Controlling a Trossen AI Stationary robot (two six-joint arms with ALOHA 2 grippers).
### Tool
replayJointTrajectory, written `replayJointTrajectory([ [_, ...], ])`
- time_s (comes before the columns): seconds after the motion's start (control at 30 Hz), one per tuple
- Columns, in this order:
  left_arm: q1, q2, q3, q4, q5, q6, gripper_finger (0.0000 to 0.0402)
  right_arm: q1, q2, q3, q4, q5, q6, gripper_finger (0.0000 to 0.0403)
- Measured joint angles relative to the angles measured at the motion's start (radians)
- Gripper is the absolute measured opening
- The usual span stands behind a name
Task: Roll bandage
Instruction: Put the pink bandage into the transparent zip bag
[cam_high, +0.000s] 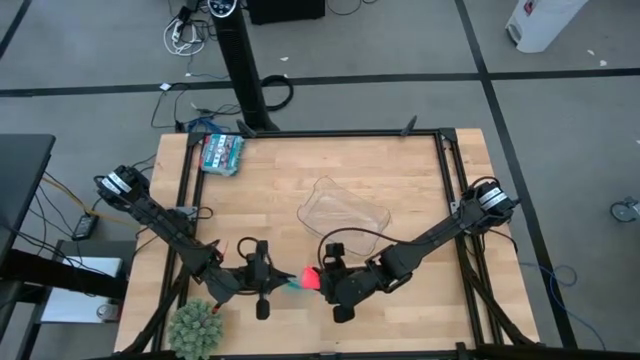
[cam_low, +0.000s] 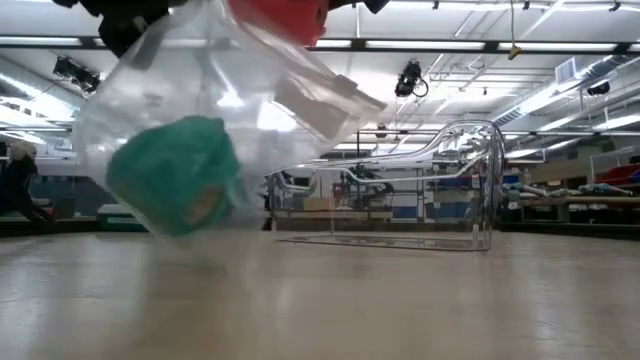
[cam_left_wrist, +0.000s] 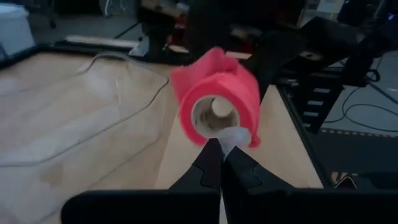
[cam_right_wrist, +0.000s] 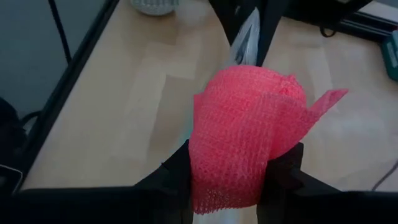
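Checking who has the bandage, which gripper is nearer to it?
Right. The right gripper is part open around the bandage, holding the roll between its fingers. The left gripper sits just beside it, pinching a clear bag edge at the roll's end.

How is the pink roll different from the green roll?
The pink roll is bright pink-red; the green roll is teal. The pink roll is bare, gripped by the right gripper, with a loose flap sticking out; the green roll sits inside a clear plastic bag. The left gripper pinches that bag's edge. Both are chunky rolls of much the same size, held up off the table.
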Motion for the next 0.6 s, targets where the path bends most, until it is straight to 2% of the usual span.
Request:
replayJointTrajectory([
  [0.2, 0.010, 0.000, 0.000, -0.002, 0.002, 0.004, 0.0002, 0.002, 0.001, 0.000, -0.007, 0.115, 0.002, 0.0115],
  [0.3, 0.008, 0.000, 0.000, -0.002, 0.011, 0.001, 0.0002, 0.000, 0.001, 0.000, 0.018, 0.036, -0.014, 0.0115],
  [0.4, 0.009, 0.000, 0.000, -0.003, 0.010, 0.000, 0.0002, 0.000, 0.001, 0.000, -0.032, 0.092, 0.026, 0.0115],
  [0.53, 0.012, 0.000, 0.000, -0.024, 0.010, -0.020, 0.0002, -0.001, 0.002, 0.000, -0.036, -0.027, -0.003, 0.0115],
  [0.6, 0.012, 0.000, 0.000, -0.033, 0.011, -0.024, 0.0002, 0.011, 0.002, 0.000, -0.032, -0.033, -0.010, 0.0115],
])
